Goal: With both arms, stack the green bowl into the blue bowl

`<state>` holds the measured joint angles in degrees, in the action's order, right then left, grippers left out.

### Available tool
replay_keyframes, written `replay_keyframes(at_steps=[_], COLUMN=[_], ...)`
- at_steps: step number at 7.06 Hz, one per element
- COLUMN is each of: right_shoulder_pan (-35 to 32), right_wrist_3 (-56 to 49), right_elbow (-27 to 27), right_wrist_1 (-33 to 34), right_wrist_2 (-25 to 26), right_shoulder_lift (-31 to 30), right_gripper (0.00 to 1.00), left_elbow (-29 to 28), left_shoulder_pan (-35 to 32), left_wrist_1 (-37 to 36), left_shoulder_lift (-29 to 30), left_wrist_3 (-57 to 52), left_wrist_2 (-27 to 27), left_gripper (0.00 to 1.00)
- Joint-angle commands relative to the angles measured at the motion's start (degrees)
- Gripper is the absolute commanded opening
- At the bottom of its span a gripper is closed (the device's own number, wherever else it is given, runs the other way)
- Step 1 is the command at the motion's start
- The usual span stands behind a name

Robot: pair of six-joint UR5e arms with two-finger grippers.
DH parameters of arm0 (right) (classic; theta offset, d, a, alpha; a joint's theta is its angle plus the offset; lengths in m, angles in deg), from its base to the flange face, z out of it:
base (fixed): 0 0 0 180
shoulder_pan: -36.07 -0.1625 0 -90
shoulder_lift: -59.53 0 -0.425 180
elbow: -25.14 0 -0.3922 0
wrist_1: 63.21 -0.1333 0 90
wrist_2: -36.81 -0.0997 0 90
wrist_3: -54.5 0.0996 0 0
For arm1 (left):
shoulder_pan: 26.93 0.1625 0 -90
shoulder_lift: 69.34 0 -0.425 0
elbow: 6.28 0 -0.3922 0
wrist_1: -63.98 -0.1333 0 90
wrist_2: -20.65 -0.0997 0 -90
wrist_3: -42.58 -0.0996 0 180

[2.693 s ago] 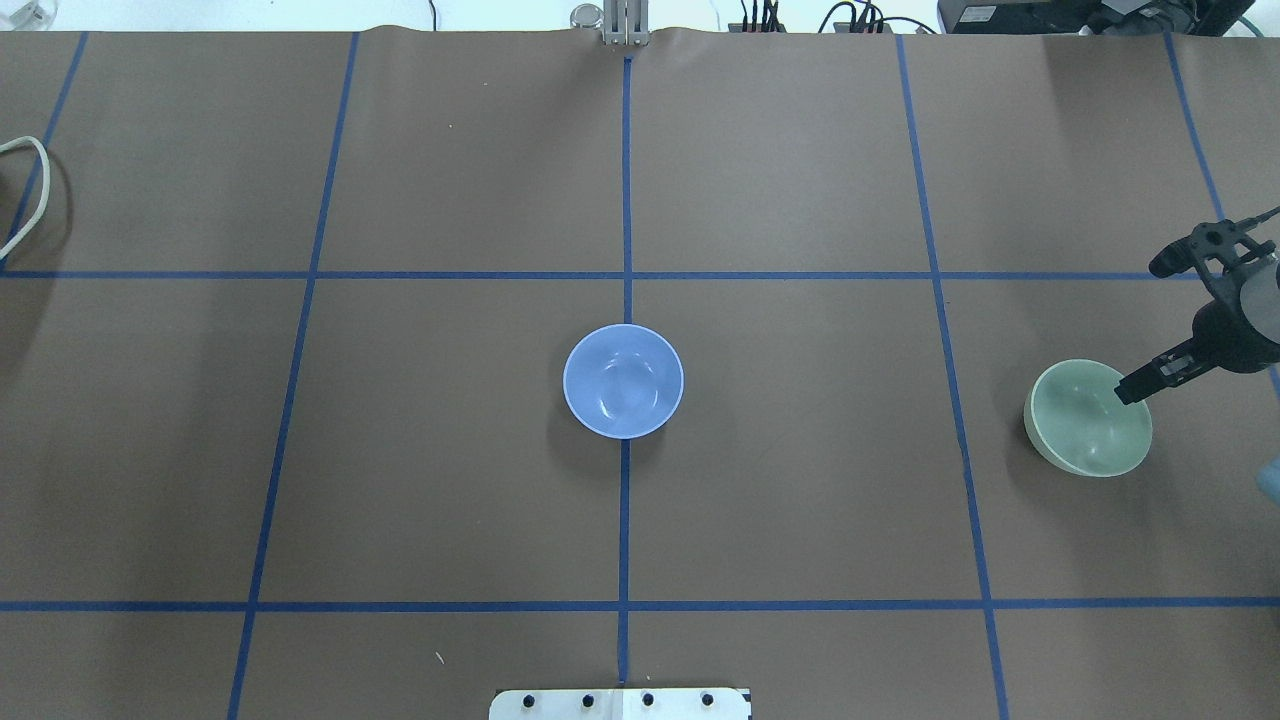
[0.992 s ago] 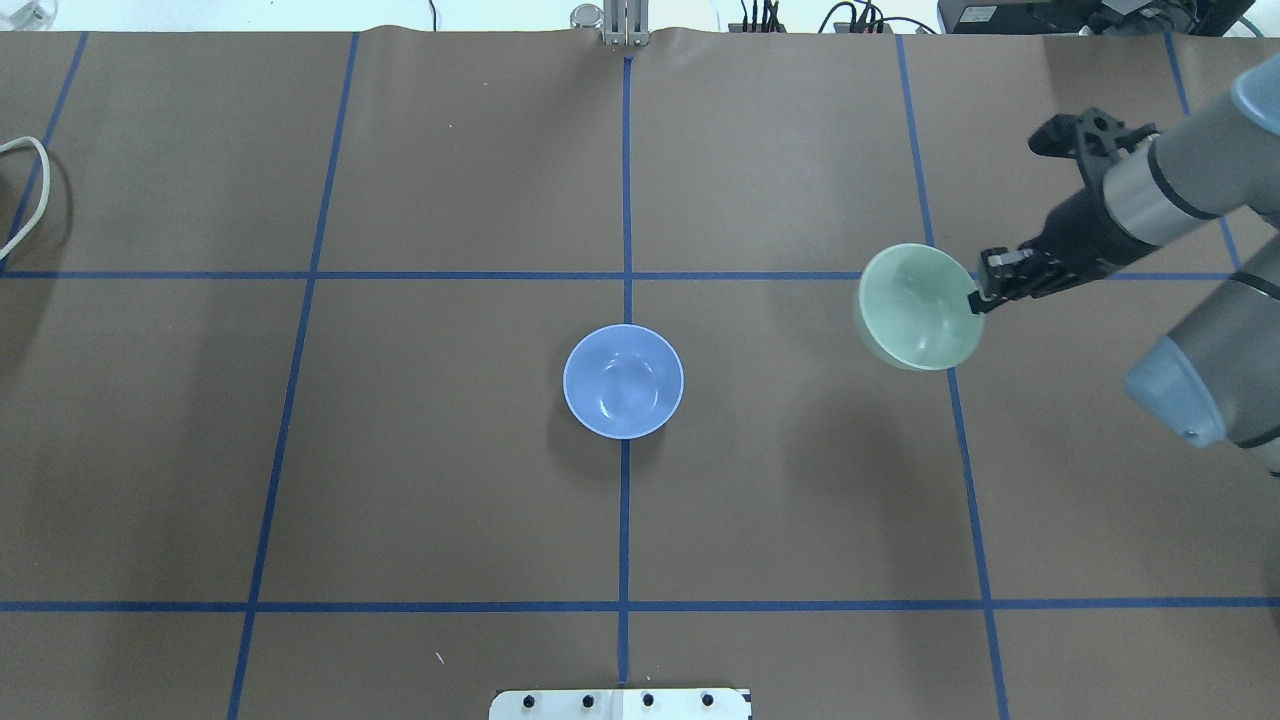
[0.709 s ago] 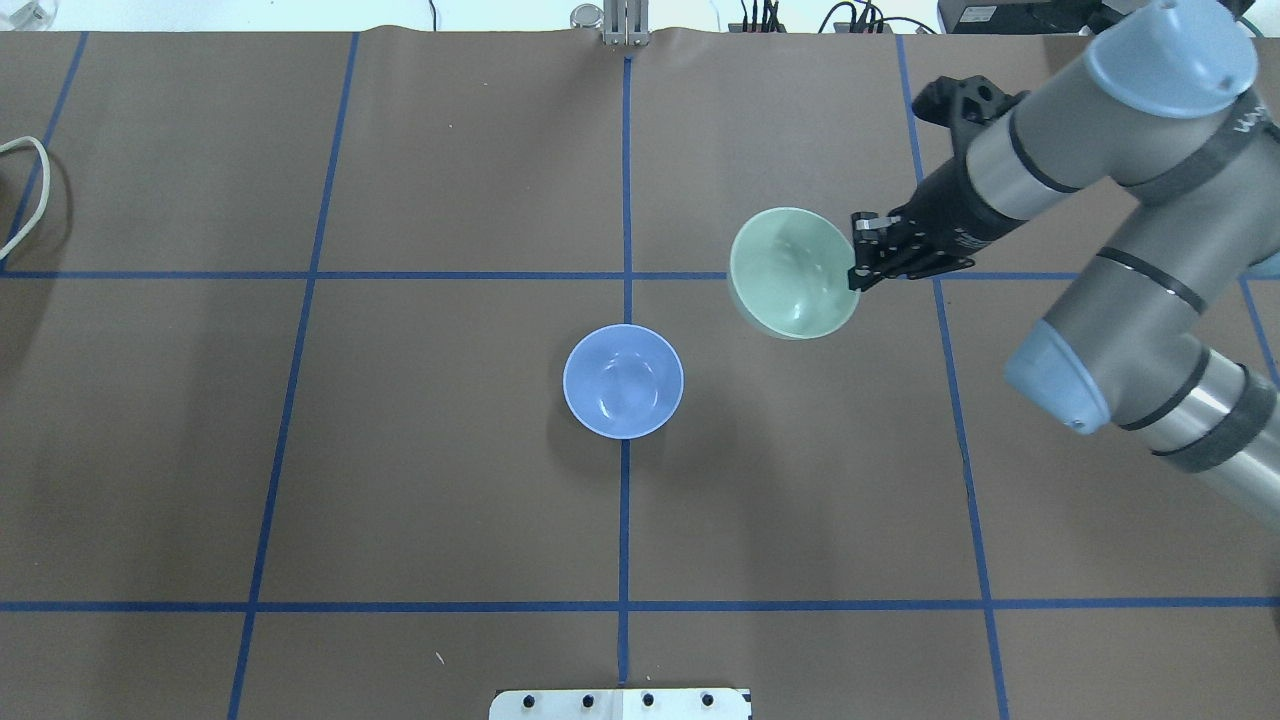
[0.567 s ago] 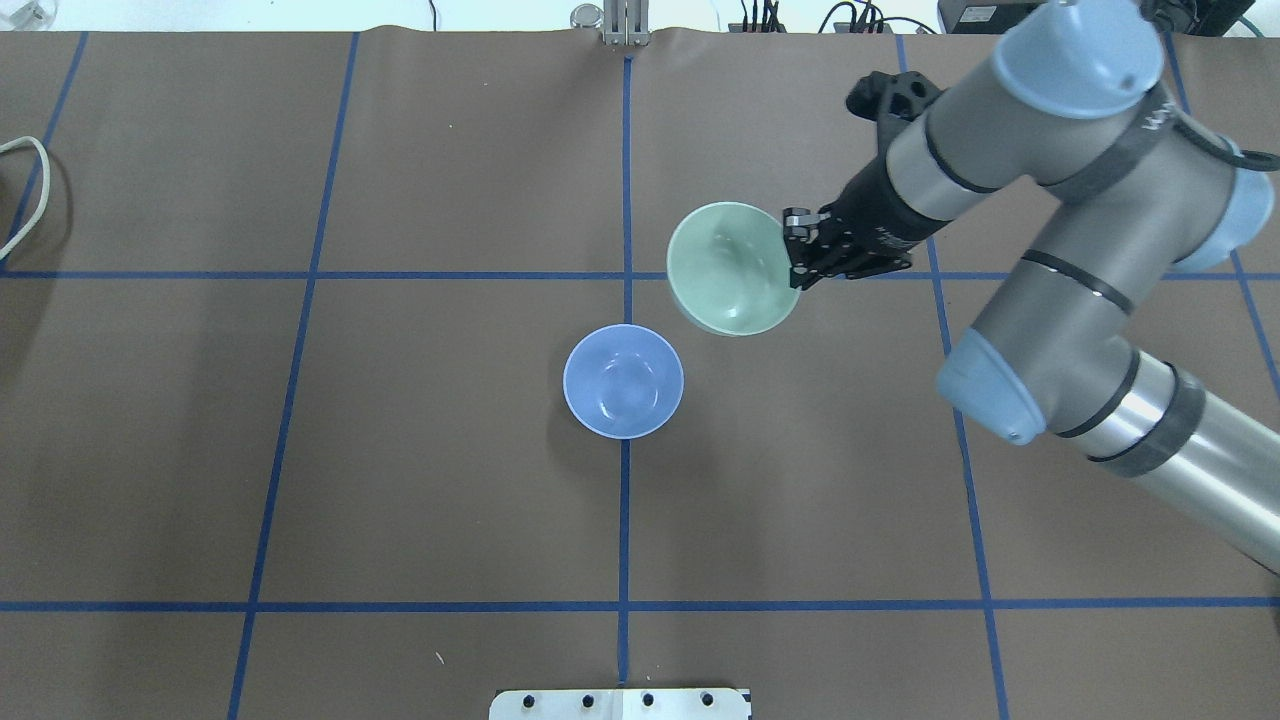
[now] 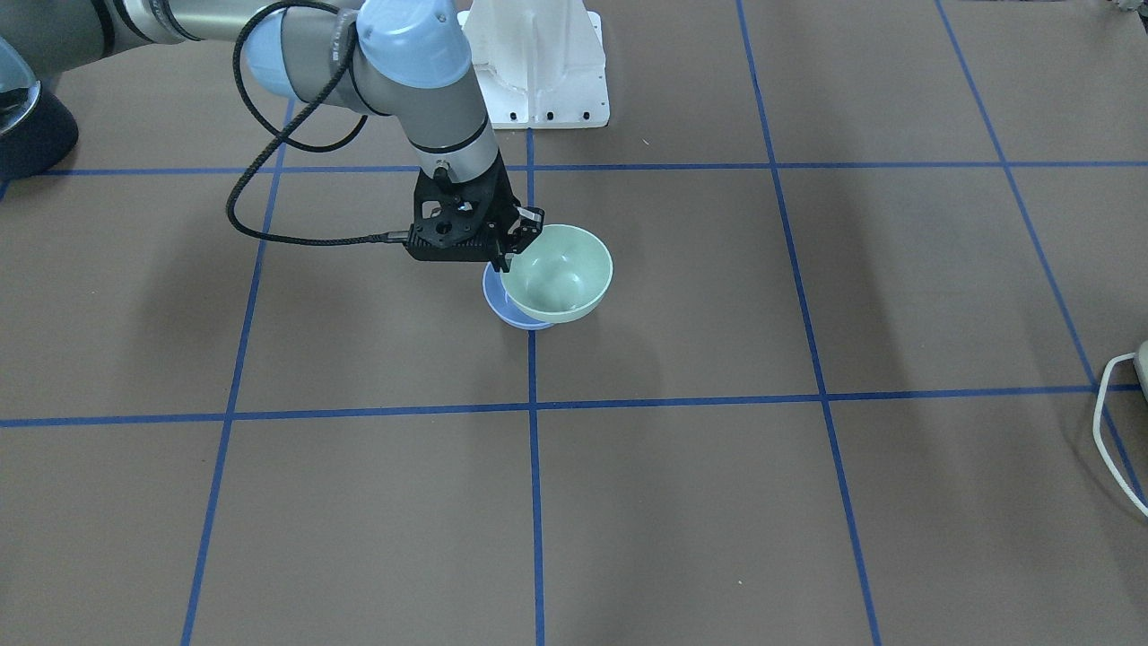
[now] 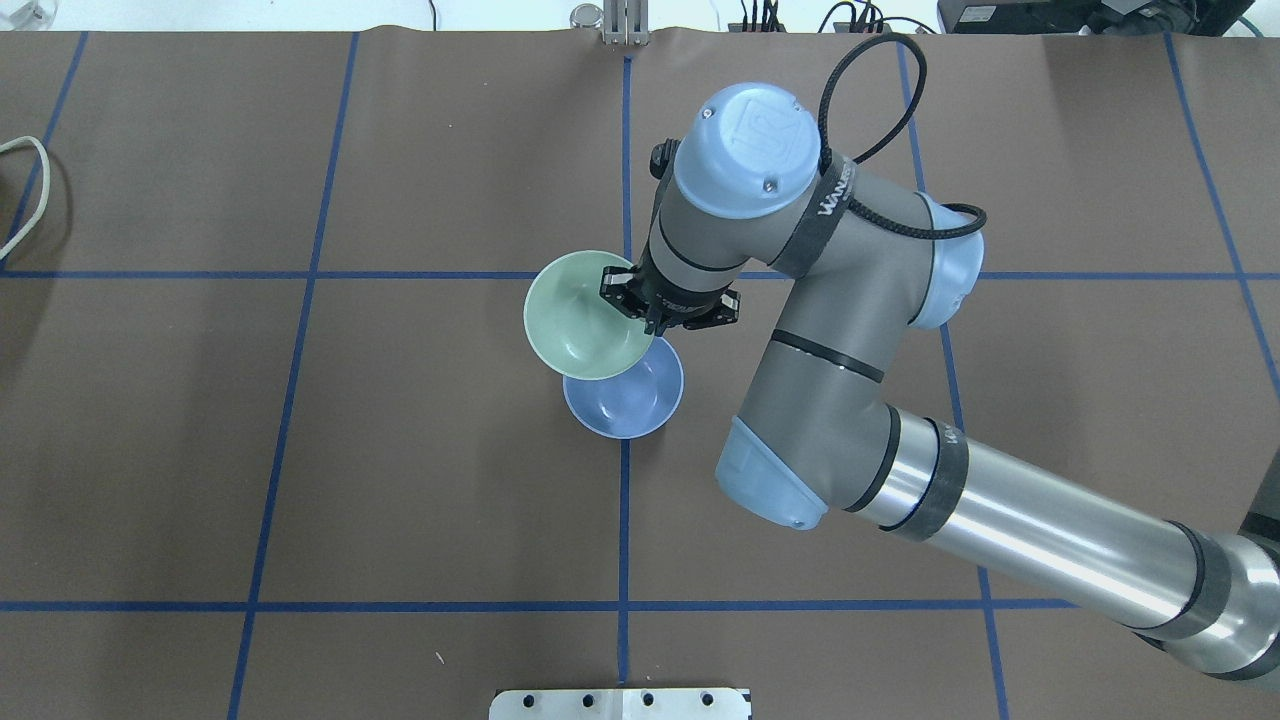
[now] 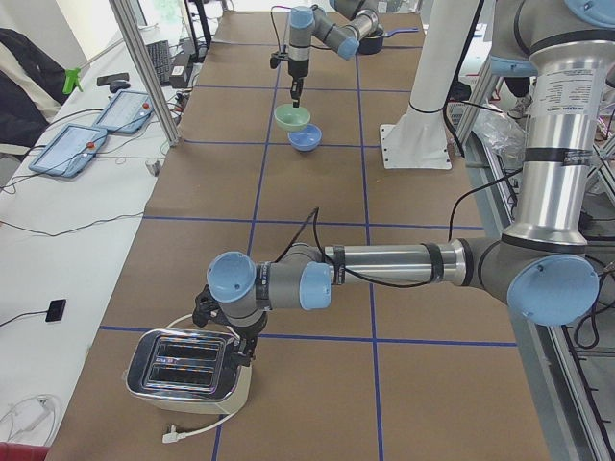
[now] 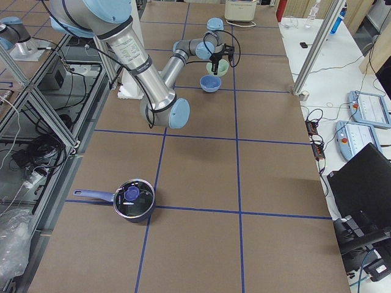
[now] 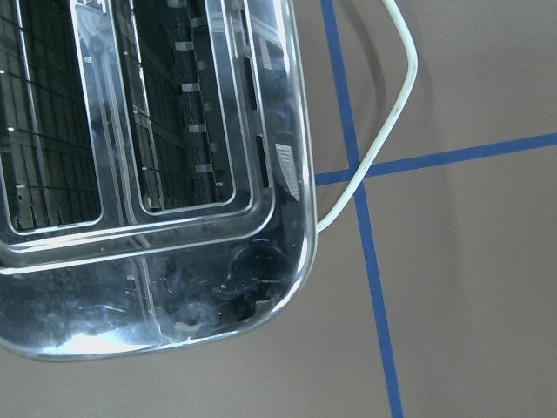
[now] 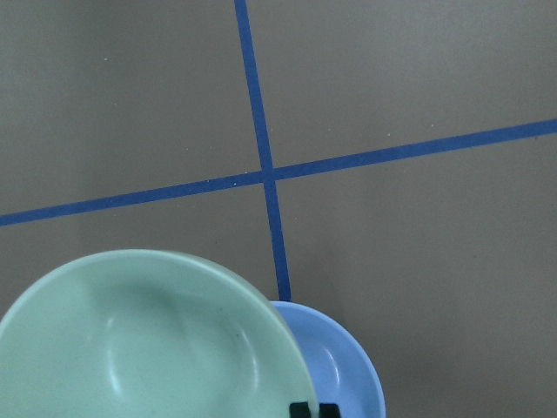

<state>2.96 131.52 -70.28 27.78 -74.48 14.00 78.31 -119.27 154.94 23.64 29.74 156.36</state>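
My right gripper (image 6: 635,306) is shut on the near rim of the pale mint-green bowl (image 6: 578,318) and holds it in the air, tilted. The green bowl overlaps the far left part of the pale blue bowl (image 6: 628,402), which stands on the table at the centre line. In the front-facing view the green bowl (image 5: 560,273) covers most of the blue bowl (image 5: 504,310). The right wrist view shows the green bowl (image 10: 130,348) above the blue bowl (image 10: 341,366). My left gripper (image 7: 236,342) is far off beside a toaster; it is open.
A chrome toaster (image 7: 187,365) with a white cable (image 9: 383,148) stands at the table's left end. A dark lidded pot (image 8: 133,199) sits at the right end. The white pedestal (image 5: 538,63) stands at the robot's side of the table.
My right arm lifted the green bowl from the table's right side and carried it left, to over the blue bowl. The blue bowl has not moved.
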Motion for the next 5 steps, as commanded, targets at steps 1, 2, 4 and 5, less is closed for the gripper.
replay_keyframes(at_steps=[1,2,4,5], right_shoulder_pan=[1.4,1.4,2.3,2.5], right_wrist_3=[-0.5,-0.6,-0.9,-0.9], right_elbow=[1.0,1.0,1.1,1.2], right_wrist_1=[0.1,0.1,0.1,-0.1], right_wrist_2=[0.7,0.7,0.8,0.8], right_shoulder_lift=[-1.2,-2.4,-3.6,-3.6], right_gripper=[0.0,0.0,0.0,0.0], left_elbow=[0.0,0.0,0.0,0.0], left_shoulder_pan=[0.1,0.0,0.0,0.0], left_wrist_1=[0.0,-0.1,0.0,0.0], left_shoulder_lift=[0.0,0.0,0.0,0.0], left_wrist_3=[0.0,0.0,0.0,0.0], left_wrist_2=[0.0,0.0,0.1,0.0], left_gripper=[0.98,0.98,0.98,0.98])
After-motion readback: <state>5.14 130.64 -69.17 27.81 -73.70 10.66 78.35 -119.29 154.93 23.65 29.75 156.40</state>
